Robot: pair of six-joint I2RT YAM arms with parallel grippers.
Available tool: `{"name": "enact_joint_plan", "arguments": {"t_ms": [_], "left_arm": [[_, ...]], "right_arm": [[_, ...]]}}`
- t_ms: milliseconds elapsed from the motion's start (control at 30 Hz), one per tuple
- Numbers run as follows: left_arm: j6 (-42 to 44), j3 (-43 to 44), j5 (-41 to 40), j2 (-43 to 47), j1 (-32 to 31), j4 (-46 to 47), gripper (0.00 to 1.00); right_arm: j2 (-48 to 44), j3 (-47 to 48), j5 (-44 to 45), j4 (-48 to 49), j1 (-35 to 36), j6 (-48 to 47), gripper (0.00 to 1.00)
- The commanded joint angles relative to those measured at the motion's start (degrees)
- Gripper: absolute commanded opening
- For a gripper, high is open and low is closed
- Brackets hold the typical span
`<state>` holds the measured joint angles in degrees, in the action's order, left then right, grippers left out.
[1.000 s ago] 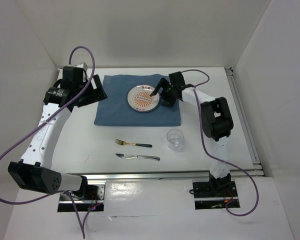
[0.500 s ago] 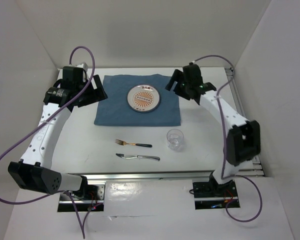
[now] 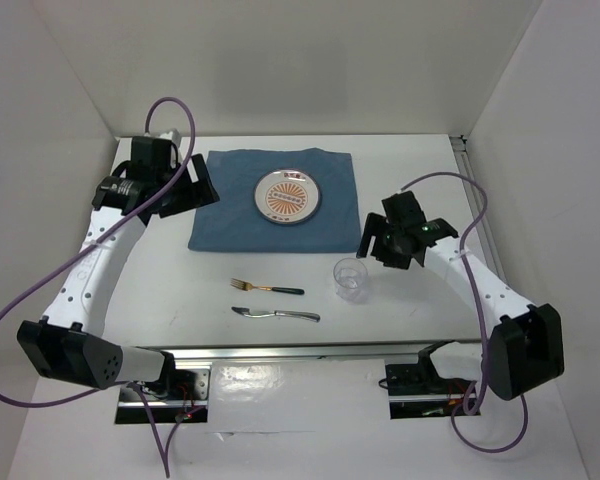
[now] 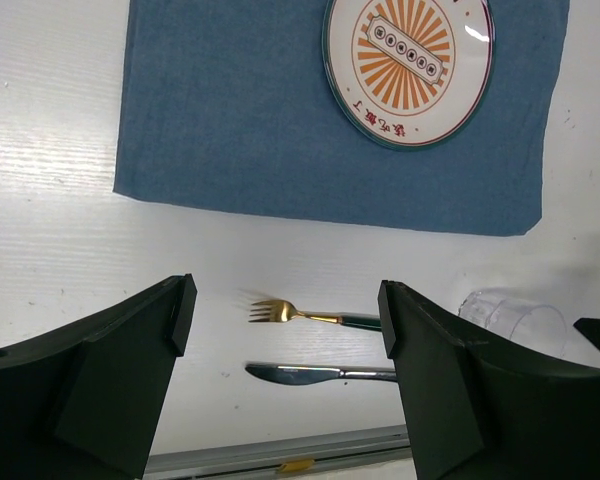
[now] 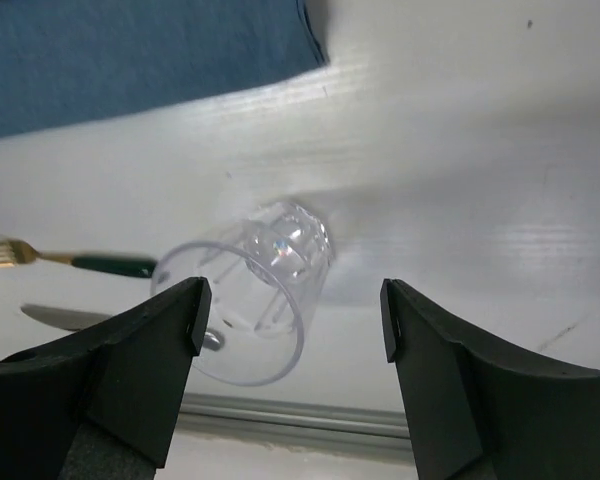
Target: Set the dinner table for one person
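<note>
The white dinner table (image 3: 430, 180) holds a blue placemat (image 3: 230, 200) with an orange sunburst plate (image 3: 289, 197) on it. A gold fork with a green handle (image 3: 265, 288) and a silver knife (image 3: 277, 314) lie in front of the placemat. A clear cup (image 3: 351, 278) stands to their right. My left gripper (image 3: 195, 185) is open and empty, held over the placemat's left edge; its view shows the fork (image 4: 310, 315) and knife (image 4: 320, 373) between the jaws, far below. My right gripper (image 3: 380, 243) is open and empty, just behind and right of the cup (image 5: 255, 300).
A metal rail (image 3: 330, 348) runs along the table's near edge and shows in the right wrist view (image 5: 330, 412). White walls close in the back and both sides. The placemat's right corner (image 5: 130, 60) lies behind the cup.
My right gripper has left the plate, swung right and then come forward to the cup. The left arm has barely moved.
</note>
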<state>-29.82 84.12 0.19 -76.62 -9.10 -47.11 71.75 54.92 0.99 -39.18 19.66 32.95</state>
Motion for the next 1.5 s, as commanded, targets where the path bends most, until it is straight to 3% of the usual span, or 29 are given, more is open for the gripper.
{"name": "enact_joint_plan", "arguments": {"t_ms": [0, 167, 400, 467, 567, 600, 633, 733, 1000, 1100, 1300, 1467], "left_arm": [[0.39, -0.44, -0.10, 0.95, -0.39, 1.59, 0.92], [0.38, -0.97, 0.43, 0.95, -0.39, 1.59, 0.92], [0.38, -1.50, 0.43, 0.95, -0.39, 1.59, 0.92], [0.38, -1.50, 0.43, 0.95, -0.39, 1.59, 0.92], [0.38, -0.97, 0.43, 0.95, -0.39, 1.59, 0.92], [0.38, -0.97, 0.43, 0.95, -0.39, 1.59, 0.92], [0.38, -0.97, -0.18, 0.95, -0.91, 1.59, 0.92], [0.38, -0.97, -0.71, 0.25, -0.92, 2.11, 0.92], [0.38, -0.27, -0.71, 0.15, -0.92, 1.50, 0.92], [0.38, -0.88, -2.29, 0.15, -0.92, 1.50, 0.92], [0.38, -2.03, -2.39, -0.37, -0.92, 1.50, 0.92], [0.38, -2.55, -1.86, -0.90, -0.92, 1.50, 0.92]], "right_arm": [[-1.35, -1.47, -0.83, -2.04, 2.74, 0.79, 0.80], [-0.11, -3.40, -0.29, -1.51, 5.30, 2.03, 0.74], [3.05, -5.52, 1.90, 1.55, 7.05, 2.73, 0.55], [4.62, -4.91, 1.91, 2.17, 7.06, 3.26, 0.45], [5.16, -2.28, 3.75, 2.18, 7.59, 3.26, 0.20], [5.16, -1.40, 5.23, 2.18, 7.59, 3.26, 0.03], [4.64, -0.43, 6.46, 2.79, 7.59, 2.39, 0.00], [6.90, 7.63, 10.42, 1.92, 6.63, -1.21, 0.00], [29.66, 40.04, 9.91, 0.24, -0.31, -11.59, 0.00], [37.55, 47.61, 8.15, 5.24, -2.34, -12.12, 0.00], [55.75, 68.36, 7.36, 2.96, -3.58, -11.42, 0.00], [63.69, 75.87, 8.06, 1.56, -4.80, -9.57, 0.00]]}}
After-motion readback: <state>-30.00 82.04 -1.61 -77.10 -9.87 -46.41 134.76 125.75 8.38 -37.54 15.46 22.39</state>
